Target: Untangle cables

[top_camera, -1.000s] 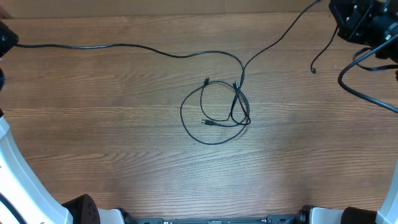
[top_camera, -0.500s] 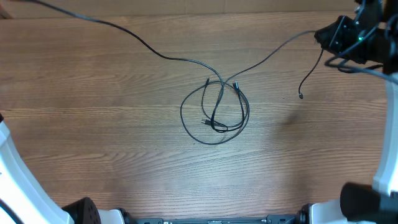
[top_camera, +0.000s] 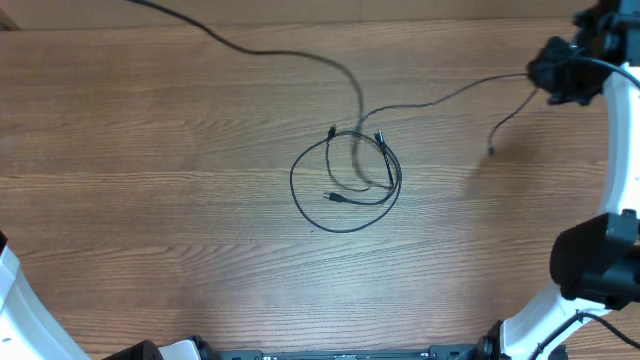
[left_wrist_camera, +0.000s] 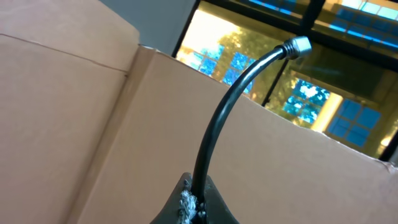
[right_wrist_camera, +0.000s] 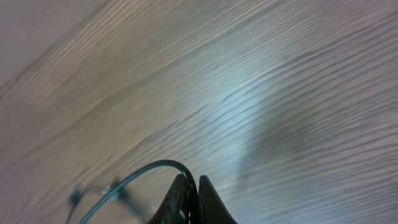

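A tangle of thin black cables (top_camera: 345,183) lies coiled at the middle of the wooden table (top_camera: 150,240). One cable runs up and left from the coil out of the top edge of the overhead view. My left gripper (left_wrist_camera: 198,199) is out of the overhead view and is shut on that cable (left_wrist_camera: 217,124), whose silvery plug end (left_wrist_camera: 297,46) sticks up. Another cable runs right from the coil to my right gripper (top_camera: 556,78), raised at the far right. In the right wrist view the jaws (right_wrist_camera: 192,194) are shut on the cable (right_wrist_camera: 149,169). Its free end (top_camera: 491,150) dangles.
Brown cardboard walls (left_wrist_camera: 74,106) stand behind the table, with windows beyond. The right arm's white link (top_camera: 620,150) and base (top_camera: 600,265) stand at the right edge. The left arm's white link (top_camera: 20,310) shows at the lower left corner.
The left gripper has pulled its cable higher. The left cable's run has swung toward the top middle. The right gripper has moved down, and the coil's inner loops have shifted.
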`<action>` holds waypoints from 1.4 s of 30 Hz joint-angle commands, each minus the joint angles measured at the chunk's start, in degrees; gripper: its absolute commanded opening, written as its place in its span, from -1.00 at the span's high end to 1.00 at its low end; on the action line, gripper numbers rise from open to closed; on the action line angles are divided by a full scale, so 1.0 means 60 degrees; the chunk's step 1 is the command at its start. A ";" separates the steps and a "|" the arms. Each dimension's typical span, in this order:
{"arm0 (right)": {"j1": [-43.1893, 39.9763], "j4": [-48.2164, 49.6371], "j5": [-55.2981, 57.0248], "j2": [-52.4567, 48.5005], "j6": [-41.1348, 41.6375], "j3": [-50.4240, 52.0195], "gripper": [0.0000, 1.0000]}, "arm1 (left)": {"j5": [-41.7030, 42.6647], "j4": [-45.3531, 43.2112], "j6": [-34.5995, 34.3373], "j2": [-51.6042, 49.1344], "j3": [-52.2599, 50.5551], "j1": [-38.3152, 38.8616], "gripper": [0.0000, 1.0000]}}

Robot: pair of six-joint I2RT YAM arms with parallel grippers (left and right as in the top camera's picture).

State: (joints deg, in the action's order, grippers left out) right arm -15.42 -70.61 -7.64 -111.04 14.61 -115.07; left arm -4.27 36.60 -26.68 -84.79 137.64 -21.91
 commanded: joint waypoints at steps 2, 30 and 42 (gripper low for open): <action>-0.1056 0.0572 0.0368 -0.0313 0.0608 -0.0076 0.93 | -0.0565 -0.0186 -0.0095 0.0036 0.0098 -0.0113 0.92; 0.3799 -0.0437 -0.5501 0.0572 -0.4947 -0.0007 -0.78 | 0.3162 0.0871 -0.0568 -0.0036 0.0095 -0.0098 0.91; 0.7144 -0.0138 -0.5588 -0.1399 -0.6517 0.0790 -0.79 | 0.3734 0.1566 -0.0707 -0.0036 0.0095 -0.0095 0.92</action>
State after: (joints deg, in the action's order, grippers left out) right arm 24.67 -73.87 -40.25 -117.05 -22.09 -110.67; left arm 16.05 45.45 -30.09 -84.99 137.62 -22.17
